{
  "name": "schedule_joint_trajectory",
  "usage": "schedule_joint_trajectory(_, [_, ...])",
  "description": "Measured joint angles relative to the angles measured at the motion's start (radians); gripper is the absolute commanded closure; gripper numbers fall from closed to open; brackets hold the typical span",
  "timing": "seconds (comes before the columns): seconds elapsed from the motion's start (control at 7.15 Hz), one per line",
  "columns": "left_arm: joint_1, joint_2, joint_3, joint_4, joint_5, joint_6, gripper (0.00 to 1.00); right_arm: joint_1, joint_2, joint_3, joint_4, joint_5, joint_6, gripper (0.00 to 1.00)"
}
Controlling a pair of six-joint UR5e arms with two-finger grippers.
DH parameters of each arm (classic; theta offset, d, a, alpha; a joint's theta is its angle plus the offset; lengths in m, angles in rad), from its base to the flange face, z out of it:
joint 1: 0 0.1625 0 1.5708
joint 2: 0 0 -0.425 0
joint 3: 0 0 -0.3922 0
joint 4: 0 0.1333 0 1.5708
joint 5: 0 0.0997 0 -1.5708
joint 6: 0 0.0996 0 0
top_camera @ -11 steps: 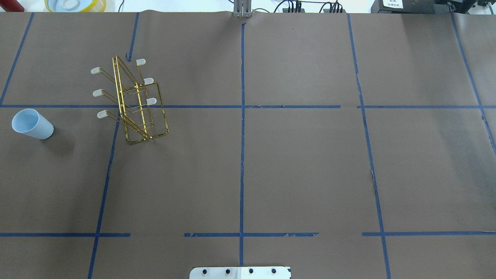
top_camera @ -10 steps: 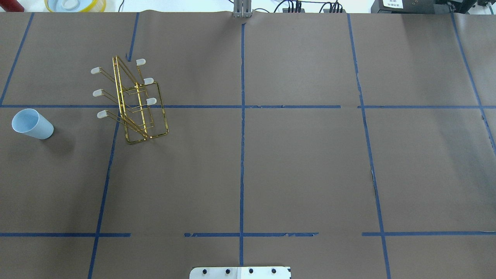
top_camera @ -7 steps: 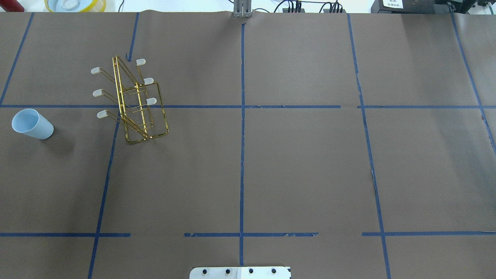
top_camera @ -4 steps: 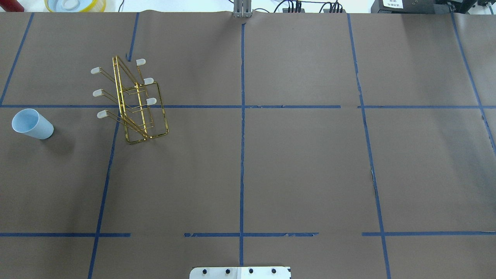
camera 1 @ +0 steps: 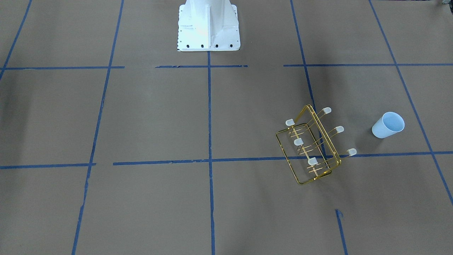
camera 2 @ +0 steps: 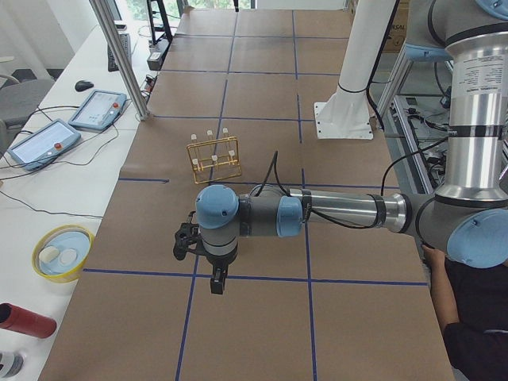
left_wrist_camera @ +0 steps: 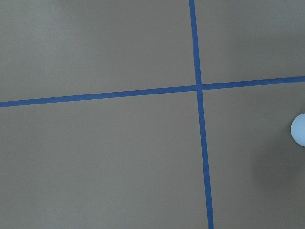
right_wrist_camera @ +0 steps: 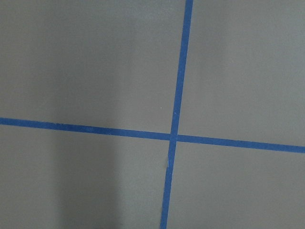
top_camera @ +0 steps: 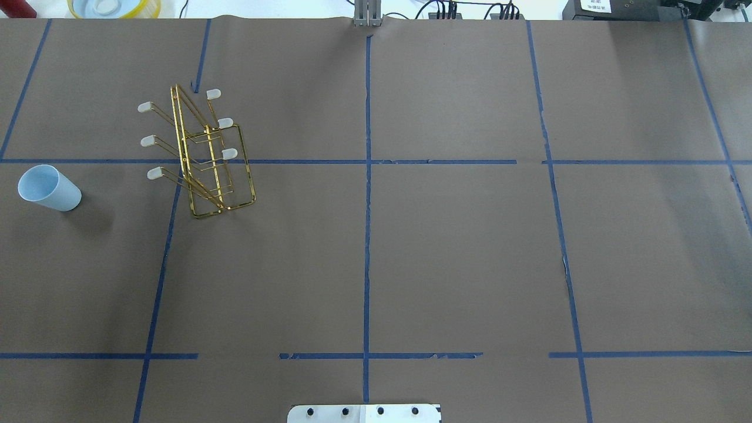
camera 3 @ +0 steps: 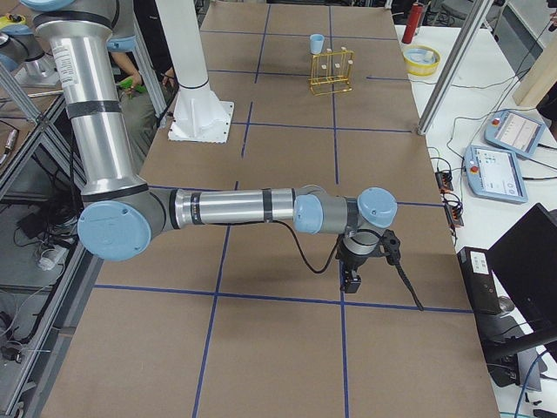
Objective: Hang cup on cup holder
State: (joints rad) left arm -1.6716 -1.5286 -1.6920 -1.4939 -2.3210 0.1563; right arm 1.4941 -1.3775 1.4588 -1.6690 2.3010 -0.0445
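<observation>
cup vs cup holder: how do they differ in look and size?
The cup is a solid pale blue tumbler; the cup holder is open gold wire. The cup holder is clearly larger than the cup. The cup is plain; the cup holder carries six white-capped prongs. Both stand upright, apart; the cup is not hung yet.

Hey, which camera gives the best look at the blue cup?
Exterior front-facing: the cup appears large and unblocked, open mouth visible. Overhead exterior shows it nearly as well. Exterior right shows it tiny and far; the left wrist view catches only a sliver at its edge. The other two views don't show it.
</observation>
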Motion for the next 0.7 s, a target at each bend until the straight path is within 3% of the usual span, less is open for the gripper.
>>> schedule_joint_trajectory(0.7, [0.004, -0.013, 0.007, -0.087, -0.002, -0.037, 0.00, 0.000, 0.000, 0.000, 0.000, 0.000, 0.000, 0.00])
